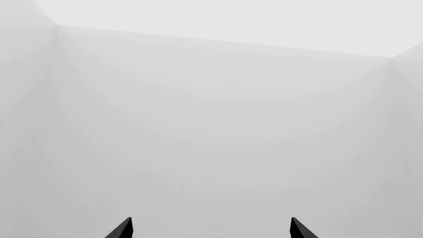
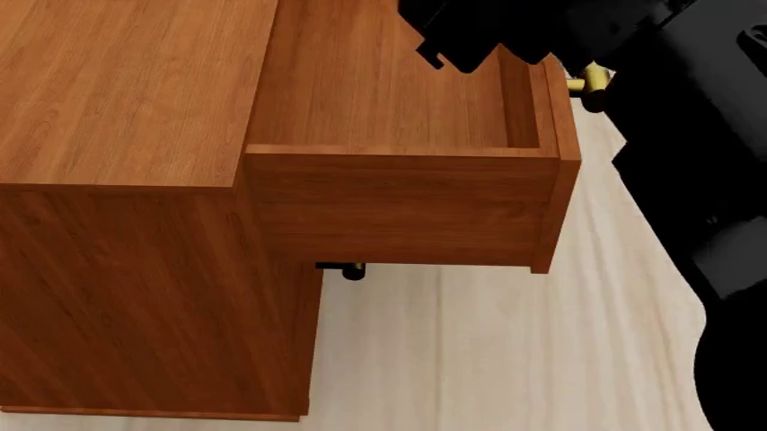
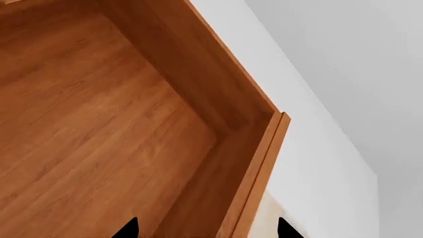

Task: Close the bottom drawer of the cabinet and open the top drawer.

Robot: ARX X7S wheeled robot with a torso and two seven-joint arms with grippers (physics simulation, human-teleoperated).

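1. reddish-brown wood fills the head view: the cabinet (image 2: pixel 120 224) stands at the left on a pale plank floor (image 2: pixel 504 350).
2. the top drawer (image 2: pixel 396 202) is pulled far out of the cabinet toward the right of the head view, its empty inside open to view, and its brass handle (image 2: pixel 587 85) peeks out past the front panel.
3. below it, a small dark and brass bit of another handle (image 2: pixel 345 268) shows close against the cabinet front; the bottom drawer itself is hidden under the open one.
4. the right tool (image 3: pixel 206 229) hovers over the top drawer's front corner, its two dark tips set well apart and holding nothing; one tip lies over the drawer's inside, the other beyond the front panel.
5. the left tool (image 1: pixel 211 229) faces only bare pale walls (image 1: pixel 211 124), its tips spread wide and empty.
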